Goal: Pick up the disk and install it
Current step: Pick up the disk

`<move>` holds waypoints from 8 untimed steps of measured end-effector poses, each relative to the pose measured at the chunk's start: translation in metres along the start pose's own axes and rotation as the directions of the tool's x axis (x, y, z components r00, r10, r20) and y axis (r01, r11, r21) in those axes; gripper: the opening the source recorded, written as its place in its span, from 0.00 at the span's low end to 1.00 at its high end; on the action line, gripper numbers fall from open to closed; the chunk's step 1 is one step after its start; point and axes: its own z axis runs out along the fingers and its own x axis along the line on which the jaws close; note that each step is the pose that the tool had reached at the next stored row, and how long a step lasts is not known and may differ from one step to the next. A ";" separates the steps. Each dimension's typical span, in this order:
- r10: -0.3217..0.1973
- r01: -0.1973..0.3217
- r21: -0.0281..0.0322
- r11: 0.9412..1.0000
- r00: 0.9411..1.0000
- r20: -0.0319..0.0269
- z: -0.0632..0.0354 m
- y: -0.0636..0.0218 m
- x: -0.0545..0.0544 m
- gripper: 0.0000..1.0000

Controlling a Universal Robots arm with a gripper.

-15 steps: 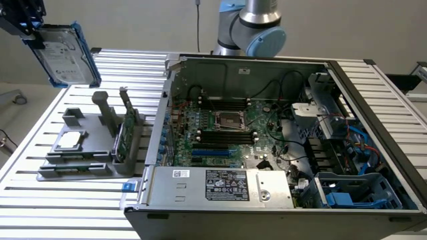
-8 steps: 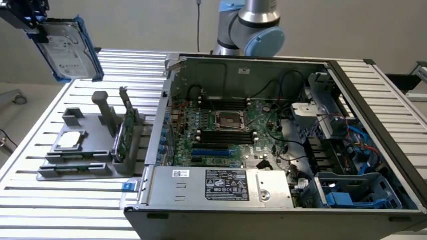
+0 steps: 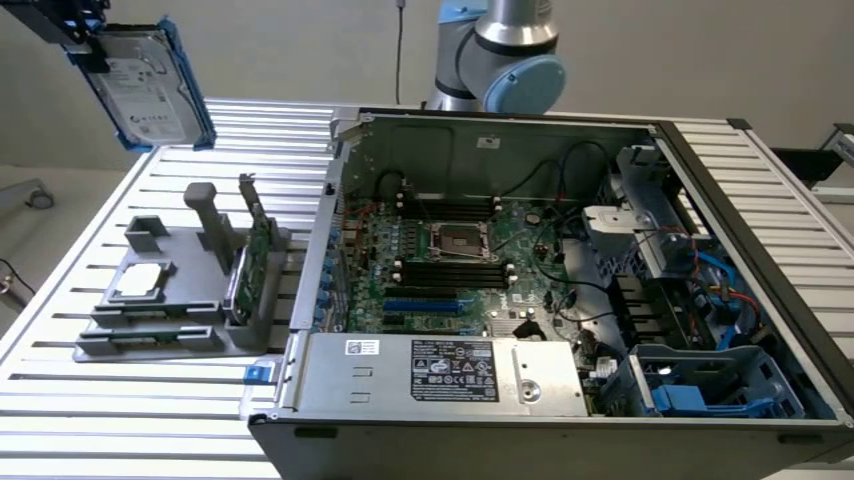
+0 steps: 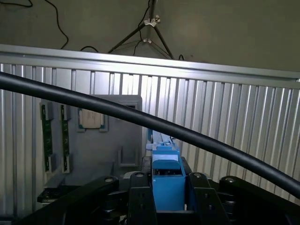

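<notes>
The disk is silver-grey with a white label and bright blue frame; the table is ribbed silver.

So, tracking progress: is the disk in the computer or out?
Out: the gripper holds the disk in the air, clear of the open computer case.

Slatted metal counter carrying a grey holder block at the exterior view's left and, just beside it at the exterior view's right, an open computer case.

Open air around gripper; beneath it, grey plastic holder with upright green circuit cards; open grey metal computer case beside.
</notes>
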 end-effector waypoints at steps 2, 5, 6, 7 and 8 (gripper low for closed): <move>-0.001 0.001 0.003 1.000 1.000 0.000 -0.0001 -0.0004 -0.005 0.33; -0.001 0.001 0.008 1.000 1.000 -0.001 0.0001 -0.0010 -0.013 0.33; -0.001 0.002 0.009 1.000 1.000 -0.001 0.0002 -0.0013 -0.016 0.33; -0.002 0.002 0.010 1.000 1.000 -0.001 0.0004 -0.0020 -0.018 0.33; -0.002 0.002 0.010 1.000 1.000 -0.001 0.0005 -0.0028 -0.019 0.33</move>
